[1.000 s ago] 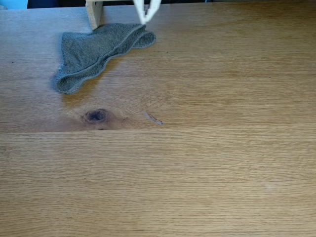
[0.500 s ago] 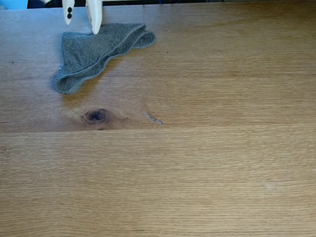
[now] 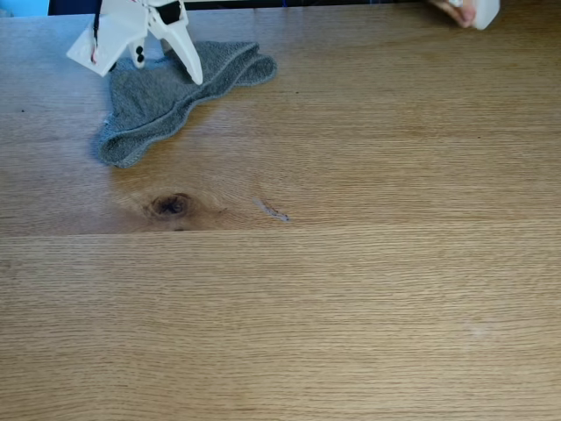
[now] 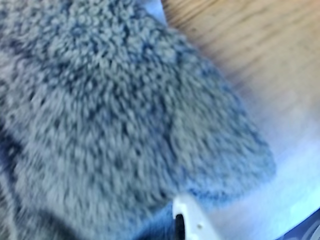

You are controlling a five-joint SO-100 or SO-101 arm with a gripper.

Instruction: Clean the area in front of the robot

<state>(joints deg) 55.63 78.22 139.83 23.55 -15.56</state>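
There is one table (image 3: 351, 289). On it lies one grey cloth (image 3: 158, 101), and the wrist view shows that same cloth (image 4: 110, 110) up close. There is one white arm with one gripper (image 3: 145, 66), and it has two fingers. The wood has one dark knot (image 3: 170, 205) and one small grey smear (image 3: 273, 210). At the top right edge there is one hand (image 3: 458, 10), holding maybe one white thing (image 3: 485, 12).

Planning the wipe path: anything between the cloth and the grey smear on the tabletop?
Nothing visible. In the fixed view, bare oak tabletop lies between the grey cloth and the smear; the dark knot is flush wood. The gripper is open over the cloth.
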